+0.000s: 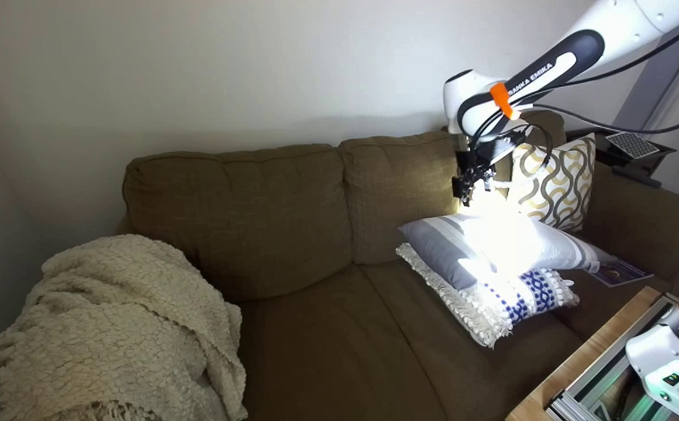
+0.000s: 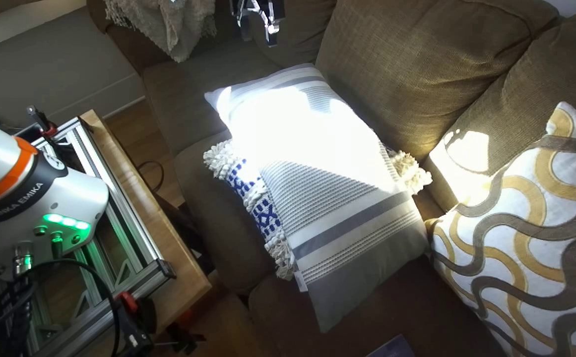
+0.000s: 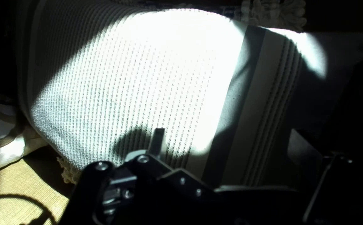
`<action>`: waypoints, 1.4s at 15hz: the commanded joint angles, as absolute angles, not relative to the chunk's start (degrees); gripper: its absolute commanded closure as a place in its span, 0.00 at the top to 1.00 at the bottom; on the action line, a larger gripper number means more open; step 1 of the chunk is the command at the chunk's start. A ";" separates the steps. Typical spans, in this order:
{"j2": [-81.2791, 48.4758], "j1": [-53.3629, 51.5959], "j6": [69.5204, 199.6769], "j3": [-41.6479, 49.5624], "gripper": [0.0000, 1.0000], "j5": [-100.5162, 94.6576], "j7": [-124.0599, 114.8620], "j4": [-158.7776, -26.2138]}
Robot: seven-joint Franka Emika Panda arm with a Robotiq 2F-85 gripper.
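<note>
above the striped pillow, my gripper hangs with its two fingers spread wide, holding nothing and not touching the cloth. the striped pillow lies on top of a blue-and-white pillow on the brown couch, and a swirly pillow leans close by. i think the striped one is soft and light, so it would squish if pinched and flop if lifted. it looks hard to break. the bumpy weave should rub well, not slip. bright light hides its middle in both exterior views, so i can't judge the puff there. the fat part looks too wide to hug; i'd pinch a thin corner at a plain gray end, away from the fringe underneath.
</note>
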State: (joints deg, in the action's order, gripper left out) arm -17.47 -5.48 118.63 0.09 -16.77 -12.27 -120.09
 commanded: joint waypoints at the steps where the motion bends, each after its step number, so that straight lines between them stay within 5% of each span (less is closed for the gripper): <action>1: -23.42 -8.23 125.36 1.29 1.00 -22.75 -21.24 -120.42; 21: -43.70 -23.87 122.24 3.85 1.00 -32.37 -35.24 -107.14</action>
State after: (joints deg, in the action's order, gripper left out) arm -39.10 -21.86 121.30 1.88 -28.99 -32.31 -110.44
